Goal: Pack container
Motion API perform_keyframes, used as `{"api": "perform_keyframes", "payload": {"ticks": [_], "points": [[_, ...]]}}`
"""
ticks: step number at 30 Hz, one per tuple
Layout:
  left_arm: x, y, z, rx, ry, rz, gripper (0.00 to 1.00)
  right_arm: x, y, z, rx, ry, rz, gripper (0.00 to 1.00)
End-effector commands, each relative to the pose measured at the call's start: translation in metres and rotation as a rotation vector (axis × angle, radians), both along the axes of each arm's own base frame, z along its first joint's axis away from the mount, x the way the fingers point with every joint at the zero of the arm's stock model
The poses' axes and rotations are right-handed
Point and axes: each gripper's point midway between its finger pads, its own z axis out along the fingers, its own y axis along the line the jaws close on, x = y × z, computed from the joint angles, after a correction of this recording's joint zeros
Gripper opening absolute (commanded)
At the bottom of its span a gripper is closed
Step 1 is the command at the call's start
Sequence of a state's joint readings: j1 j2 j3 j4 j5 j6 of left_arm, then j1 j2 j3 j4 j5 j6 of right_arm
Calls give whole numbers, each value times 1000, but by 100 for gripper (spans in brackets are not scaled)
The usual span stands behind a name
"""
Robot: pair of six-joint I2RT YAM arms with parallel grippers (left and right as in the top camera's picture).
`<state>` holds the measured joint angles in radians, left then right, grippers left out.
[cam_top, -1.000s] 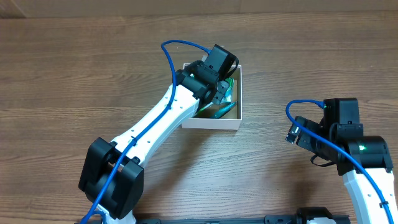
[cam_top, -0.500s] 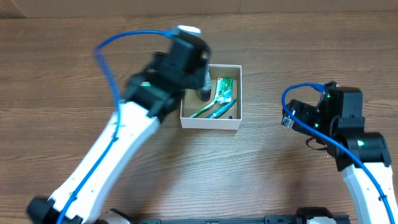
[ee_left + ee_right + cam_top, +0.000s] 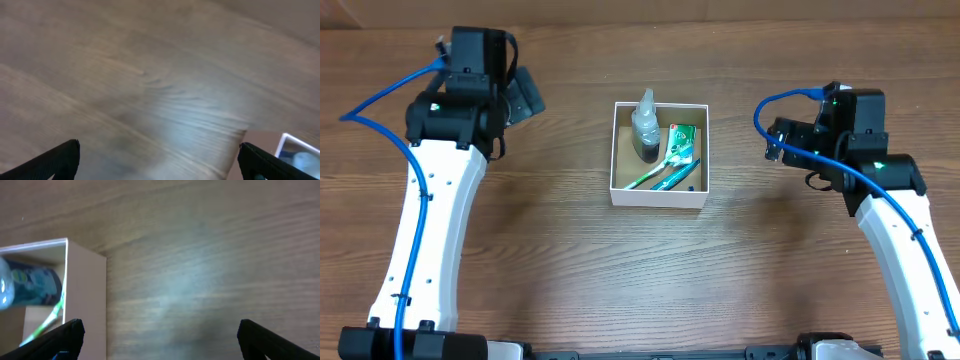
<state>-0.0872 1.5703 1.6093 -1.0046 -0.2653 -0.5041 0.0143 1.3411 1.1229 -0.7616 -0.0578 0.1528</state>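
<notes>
Left end effector (image 3: 525, 95) spread wide, empty, hovers over bare bench (image 3: 620, 280), well left of container (image 3: 657, 197). Right end effector (image 3: 775, 141) also wide apart, nothing held, near container's right side.

Container sits mid-bench and holds small bottle (image 3: 645, 125), green sachet (image 3: 681, 143), toothbrushes (image 3: 665, 178).

Handling, judged:
- light; thin white walls likely flex or crush
- cardboard floor probably slides on smooth wood
- pinch one wall at rim near corner, gently
- bottle may topple if jolted

Bench flat, wood-grain; ample room either side.
</notes>
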Motion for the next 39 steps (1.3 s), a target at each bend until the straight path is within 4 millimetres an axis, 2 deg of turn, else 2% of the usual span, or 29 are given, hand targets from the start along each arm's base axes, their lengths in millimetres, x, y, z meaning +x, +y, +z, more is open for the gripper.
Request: {"api": "perform_keyframes", "payload": {"ticks": [1,4,7,9,11,13,15,17,20,23,30,32,36,39], "points": [[-25,2,29,-52,-57,24,100,-20,-7,57,-21,-142,-26,100],[-52,-15,55,-20,-118,-99,100,-53,-17,96,-36,-278,-92,100],[-88,-32,65,2,-172,-202,100,-89,-17,108,-2,-359,-119,100],[-118,-41,59,2,-227,-263,100,-123,-18,97,28,-381,-145,100],[-156,-43,43,-29,-316,-292,100,-157,-18,69,55,-375,-169,100],[-183,-36,21,-78,-372,-256,100,-173,-15,50,174,-366,-246,100],[-194,-33,9,-85,-402,-254,100,-178,-6,42,261,-340,-260,100],[-206,-29,-9,-81,-371,-254,100,-183,-5,33,260,-295,-263,100],[-226,-23,-39,-58,-227,-255,100,-188,-5,26,255,-261,-267,100],[-244,-18,-57,-41,-122,-255,100,-189,-5,25,255,-256,-267,100],[-249,-17,-61,-36,-95,-254,100,-189,-5,24,253,-253,-268,100],[-249,-17,-61,-36,-95,-254,100,-191,-12,23,227,-266,-296,100],[-249,-17,-61,-36,-95,-254,100,-182,-16,35,154,-427,-230,100],[-249,-17,-61,-36,-95,-254,100,-172,-7,41,100,-593,-101,100]]}}
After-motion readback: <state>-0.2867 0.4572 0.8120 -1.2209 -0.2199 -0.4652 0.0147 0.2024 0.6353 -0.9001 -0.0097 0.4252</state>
